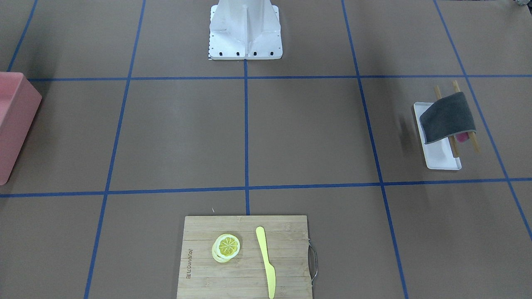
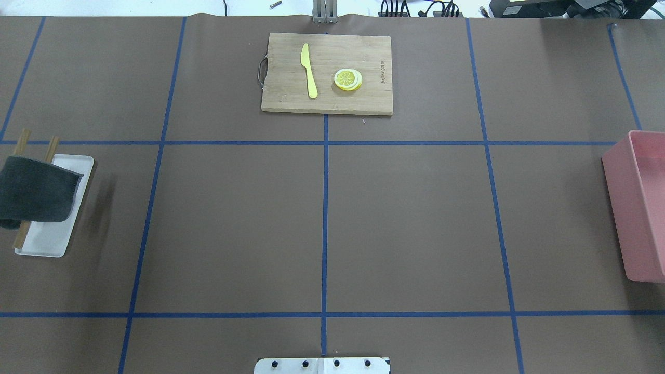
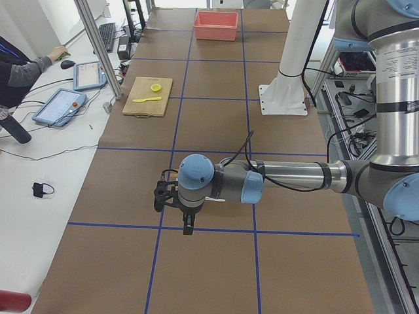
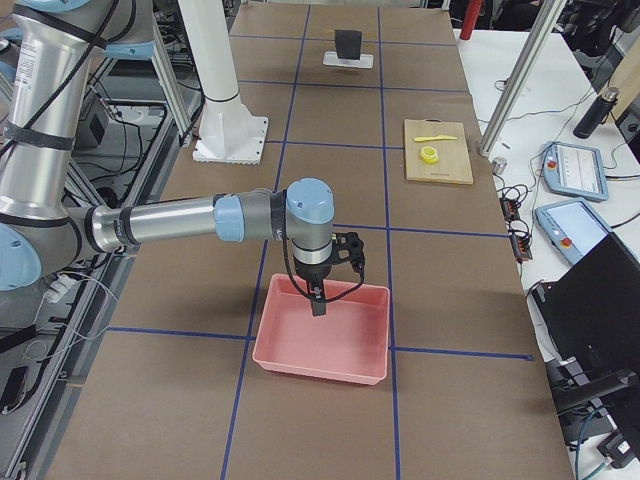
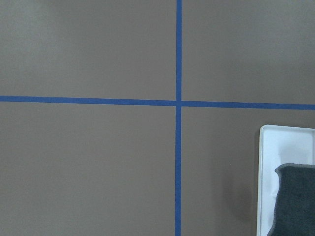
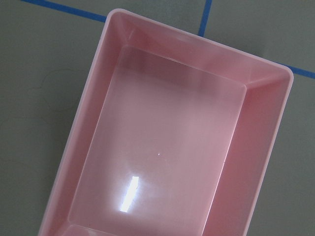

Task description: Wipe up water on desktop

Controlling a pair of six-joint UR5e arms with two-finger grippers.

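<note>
Two arms, and the left is plainly nearer: the left end effector (image 3: 187,227) hangs over the left end of the tabletop (image 2: 234,223) with the grey cloth (image 2: 34,189) just beside it, while the right end effector (image 4: 318,306) hangs over the pink bin (image 2: 634,223), well apart at the right end; I cannot tell whether either is open or closed. The cloth lies draped over wooden rods (image 2: 21,143) on a white tray (image 2: 49,241) whose long axis runs near to far. The tabletop looks matte brown, taped into big rectangles, and I can make out no water on it.
</note>
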